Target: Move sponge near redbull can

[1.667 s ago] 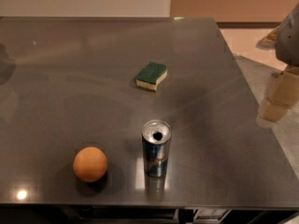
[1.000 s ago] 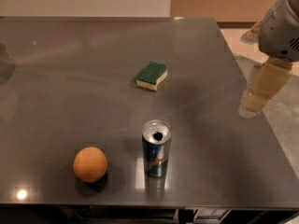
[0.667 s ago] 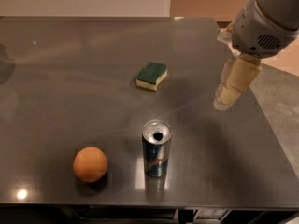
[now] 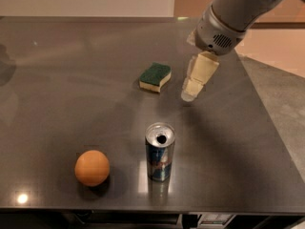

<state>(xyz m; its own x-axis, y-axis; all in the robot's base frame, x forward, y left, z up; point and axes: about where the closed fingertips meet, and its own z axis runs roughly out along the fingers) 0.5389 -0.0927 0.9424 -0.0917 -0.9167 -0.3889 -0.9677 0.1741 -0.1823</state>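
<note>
The sponge (image 4: 155,77), dark green on top with pale yellow foam below, lies flat on the dark grey table (image 4: 71,80) a little past its middle. The redbull can (image 4: 159,151), blue and silver with an open silver top, stands upright near the front edge, below the sponge. My gripper (image 4: 189,93) hangs from the grey arm (image 4: 233,13) that reaches in from the upper right. Its cream tips point down just right of the sponge, a small gap away from it and holding nothing.
A round orange fruit (image 4: 92,167) sits near the front edge, left of the can. The table's right edge runs diagonally behind the arm, with floor beyond it. The front edge lies just below the can.
The arm has swung in from the right edge of the table toward the left and now hangs just right of the sponge. Sponge, can and orange have not moved.
</note>
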